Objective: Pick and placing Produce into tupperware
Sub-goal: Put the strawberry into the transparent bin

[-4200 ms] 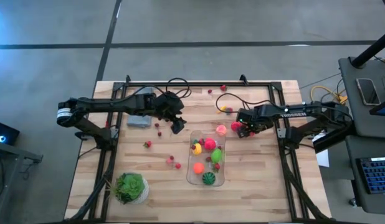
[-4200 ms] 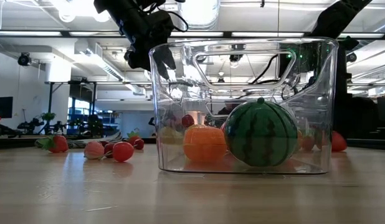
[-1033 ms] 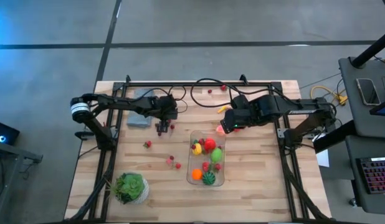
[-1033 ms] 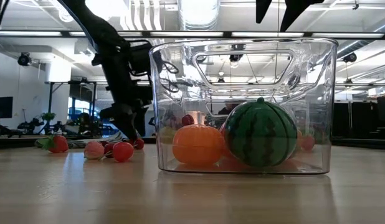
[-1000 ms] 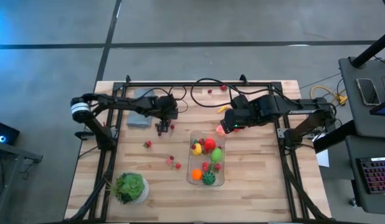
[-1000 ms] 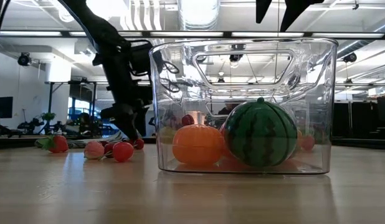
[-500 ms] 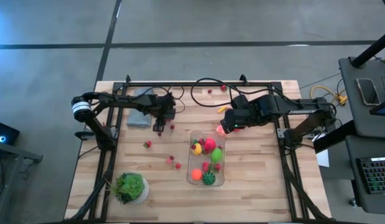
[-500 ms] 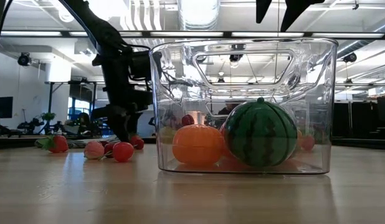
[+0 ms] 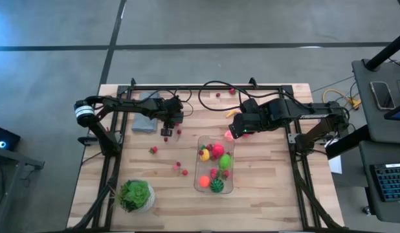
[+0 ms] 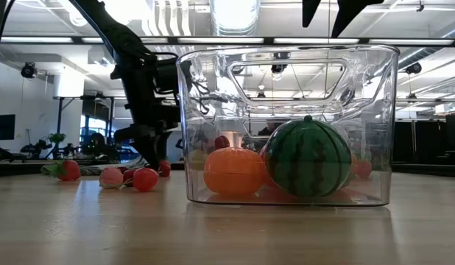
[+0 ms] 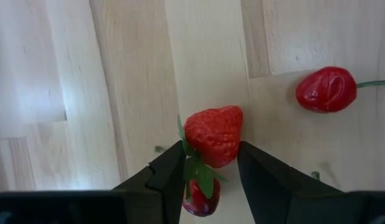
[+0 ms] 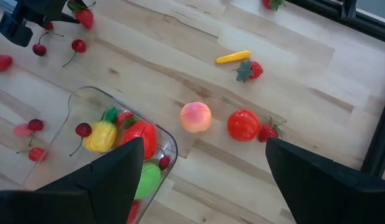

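— Between the left gripper's [image 11: 210, 163] two dark fingers [image 11: 169, 173], what is sitting?

— One red strawberry [image 11: 213, 135] — the fingers are pinching it from both sides, just above the wooden table [image 9: 271, 188]. A second small red piece [image 11: 199, 199] is lying right under it, and one cherry [image 11: 326, 89] with a thin stem is lying beside it on the wood.

— Where is that arm standing in the overhead view?

— Near the far left part of the table, its gripper [image 9: 166, 131] pointing down next to one grey-blue cloth [image 9: 145, 123]. One potted plant [image 9: 135, 194] is standing at the near left corner.

— And the tupperware?

— One clear tupperware [image 9: 231, 186] is sitting near the table's middle, closer to the near edge. Through its wall in the low view I am counting one orange piece [image 10: 233, 171] and one striped green ball [image 10: 307, 157]; more pieces are showing behind them, but I cannot count those.

— The right gripper?

— The right gripper [image 9: 235, 131] is hovering just beyond the tupperware's far end, fingers spread wide and holding nothing. Below it, its own camera is showing one peach [image 12: 195, 117], one round red fruit [image 12: 243, 124], one yellow banana [image 12: 233, 57] and two strawberries, one [image 12: 253, 70] by the banana, the other [image 12: 268, 131] against the red fruit.
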Tool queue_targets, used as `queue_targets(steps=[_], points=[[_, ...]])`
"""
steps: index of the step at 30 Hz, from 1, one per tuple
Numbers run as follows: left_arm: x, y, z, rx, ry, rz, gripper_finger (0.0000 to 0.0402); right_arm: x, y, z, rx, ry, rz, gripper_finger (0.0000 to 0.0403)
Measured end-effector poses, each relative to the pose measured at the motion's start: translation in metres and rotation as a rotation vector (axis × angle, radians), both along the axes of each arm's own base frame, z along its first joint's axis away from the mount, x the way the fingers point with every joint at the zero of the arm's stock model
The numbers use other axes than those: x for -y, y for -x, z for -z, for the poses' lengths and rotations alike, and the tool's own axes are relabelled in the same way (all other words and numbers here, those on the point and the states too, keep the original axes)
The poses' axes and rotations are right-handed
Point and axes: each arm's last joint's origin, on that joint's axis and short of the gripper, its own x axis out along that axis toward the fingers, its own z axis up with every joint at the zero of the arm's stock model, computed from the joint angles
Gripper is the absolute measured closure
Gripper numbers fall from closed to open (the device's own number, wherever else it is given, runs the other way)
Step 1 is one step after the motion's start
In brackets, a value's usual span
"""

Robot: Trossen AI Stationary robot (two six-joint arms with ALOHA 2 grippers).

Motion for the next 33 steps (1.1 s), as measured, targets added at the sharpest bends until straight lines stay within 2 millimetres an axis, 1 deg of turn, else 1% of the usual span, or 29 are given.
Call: queue_targets(steps=[10,16,23,26,30,33], points=[[0.001,0.001,0.002,0.010,0.025,0.002,0.0275,0.000,0.000,0.000,0.001,0.000,0.000,0.0076],[0.000,-0.003,-0.006,0.051,0.016,-0.019,0.0275,0.000,0.000,0.000,0.001,0.000,0.000,0.0076],[0.001,-0.001,-0.006,0.047,0.020,-0.021,0.0279,0.000,0.000,0.000,0.001,0.000,-0.001,0.0076],[0.004,-0.002,-0.016,0.078,0.017,-0.031,0.0297,0.000,0.000,0.000,-0.002,-0.007,-0.003,0.0076],[0.014,-0.008,-0.040,0.167,0.006,0.012,0.0326,0.000,0.000,0.000,-0.003,-0.007,-0.003,0.0076],[0.023,-0.015,-0.061,0.241,-0.011,0.037,0.0335,0.000,0.000,0.000,-0.004,-0.007,-0.004,0.0076]])
